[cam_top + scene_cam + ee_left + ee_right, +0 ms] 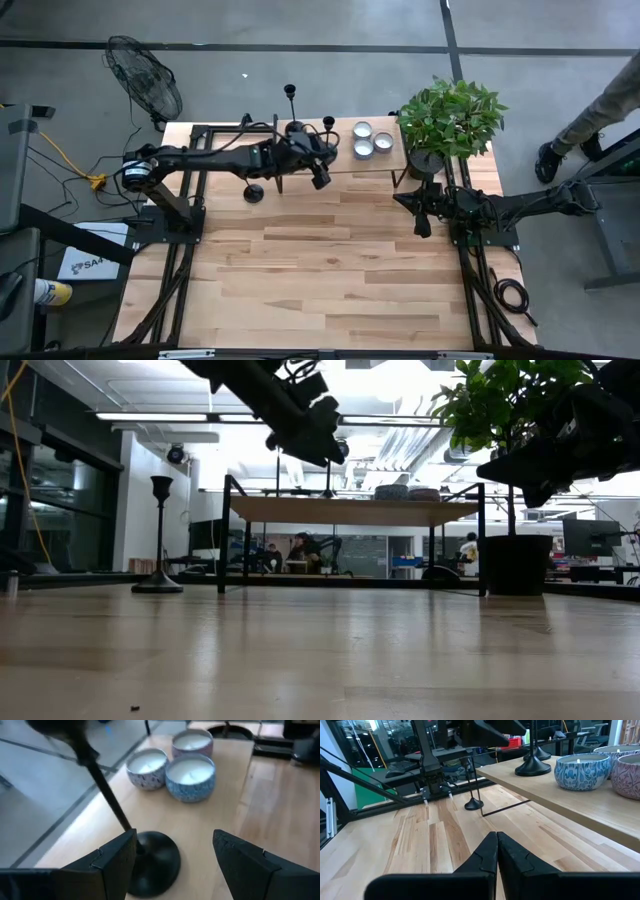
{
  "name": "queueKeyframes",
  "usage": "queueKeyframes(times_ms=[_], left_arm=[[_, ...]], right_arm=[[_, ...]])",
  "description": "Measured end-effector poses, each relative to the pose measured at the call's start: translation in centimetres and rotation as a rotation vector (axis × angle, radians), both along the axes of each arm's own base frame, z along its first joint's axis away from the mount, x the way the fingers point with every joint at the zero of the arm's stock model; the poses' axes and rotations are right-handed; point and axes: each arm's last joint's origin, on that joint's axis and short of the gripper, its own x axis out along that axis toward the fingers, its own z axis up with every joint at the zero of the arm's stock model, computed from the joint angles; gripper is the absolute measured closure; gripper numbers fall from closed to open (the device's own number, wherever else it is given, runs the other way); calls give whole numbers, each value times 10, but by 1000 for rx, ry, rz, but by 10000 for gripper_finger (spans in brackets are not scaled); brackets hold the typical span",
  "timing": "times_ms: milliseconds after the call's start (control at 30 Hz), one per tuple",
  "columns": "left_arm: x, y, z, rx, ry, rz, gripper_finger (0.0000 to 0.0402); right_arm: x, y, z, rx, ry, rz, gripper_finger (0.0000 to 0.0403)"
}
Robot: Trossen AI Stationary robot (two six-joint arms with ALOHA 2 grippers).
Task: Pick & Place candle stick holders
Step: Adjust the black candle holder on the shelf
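Three black candlestick holders show. Two stand by their round bases on a raised wooden shelf (380, 165) at the table's far side: a tall one (291, 105) and a shorter one (328, 123). The third (254, 192) stands on the tabletop by its base (157, 585). My left gripper (322, 160) is open and hovers above the shelf. In the left wrist view its fingers (115, 865) stand on either side of the shorter holder's base (157, 857), nearer on one side. My right gripper (424, 215) is shut and empty above the table's right part.
Three candle tins (368, 142) stand on the shelf right of the holders, close beyond my left gripper (175, 860). A potted plant (450, 118) stands at the shelf's right end. A fan (145, 75) and a person's leg (590, 110) are off the table.
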Motion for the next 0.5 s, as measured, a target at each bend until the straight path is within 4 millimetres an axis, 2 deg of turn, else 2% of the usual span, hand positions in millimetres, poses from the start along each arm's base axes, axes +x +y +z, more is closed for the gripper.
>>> queueKeyframes(times_ms=[333, 500], left_arm=[[-2, 3, -17, 97, -127, 105, 143], [-4, 2, -24, 158, -221, 102, 143]], right_arm=[[0, 0, 0, 0, 0, -1, 400], [0, 0, 0, 0, 0, 0, 400]])
